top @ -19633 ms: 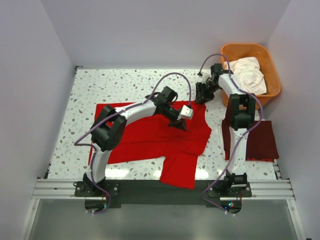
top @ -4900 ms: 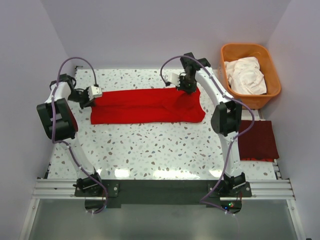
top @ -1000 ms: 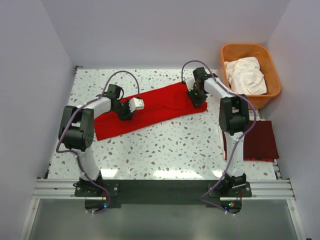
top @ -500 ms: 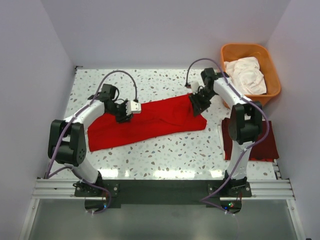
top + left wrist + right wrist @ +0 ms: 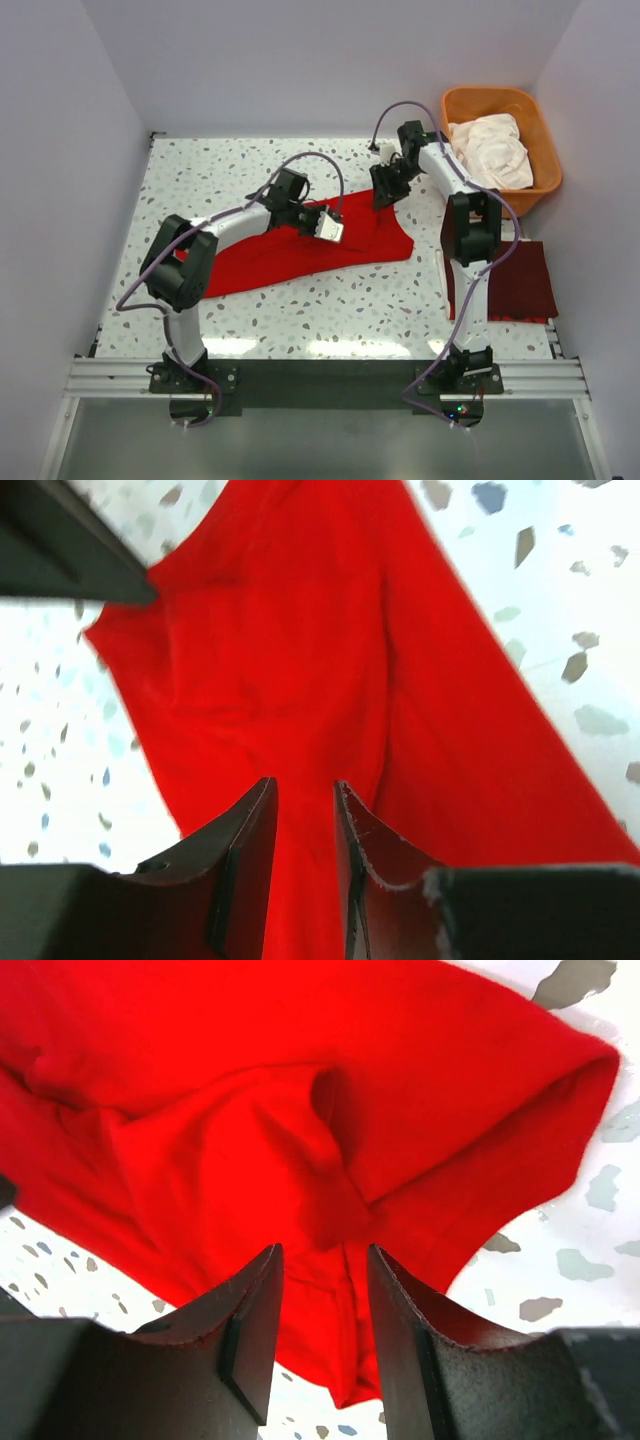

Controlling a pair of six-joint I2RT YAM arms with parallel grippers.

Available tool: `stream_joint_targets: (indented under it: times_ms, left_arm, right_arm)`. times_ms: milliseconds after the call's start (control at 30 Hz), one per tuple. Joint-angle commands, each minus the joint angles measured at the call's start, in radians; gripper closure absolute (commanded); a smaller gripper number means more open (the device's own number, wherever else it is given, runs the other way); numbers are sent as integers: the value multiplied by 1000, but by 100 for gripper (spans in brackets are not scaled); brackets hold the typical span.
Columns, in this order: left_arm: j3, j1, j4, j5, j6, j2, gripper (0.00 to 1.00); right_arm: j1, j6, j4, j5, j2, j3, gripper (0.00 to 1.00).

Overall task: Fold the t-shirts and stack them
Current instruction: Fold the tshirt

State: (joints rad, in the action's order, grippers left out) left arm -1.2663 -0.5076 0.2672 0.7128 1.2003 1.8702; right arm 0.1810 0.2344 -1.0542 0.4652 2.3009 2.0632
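The bright red cotton t-shirt, folded into a long band, slants across the middle of the speckled white table. The left gripper at frame centre and the right gripper at the band's upper-right corner are both part open, above red cloth, seemingly to fold it across. A folded dark maroon shirt at right awaits the stack. An orange plastic basket sits upper right, out of the way.

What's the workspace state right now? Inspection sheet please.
Surface: speckled table, no stains seen.
Job's things: red t-shirt lies mid-table as a long folded strip; dark red shirt folded flat at right edge; white garments in orange basket, far right.
Clutter: nothing seen.
Grippers: left gripper and right gripper above red t-shirt, jaws part open, nothing between.
Cables: purple cables loop over both arms, no snag seen.
Surroundings: plain walls, nothing seen.
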Motion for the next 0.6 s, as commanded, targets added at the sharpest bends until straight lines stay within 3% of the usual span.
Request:
stream_joint_targets:
  times_ms: [0,567]
  left_arm:
    - [-41,-52,-76,53,105,23,67]
    - [-79,-137,-9,45,240,144,61]
  right_arm:
    - [0,-43,20,49,-18,18,57]
    - [0,-49,-3,93,3,-9,56]
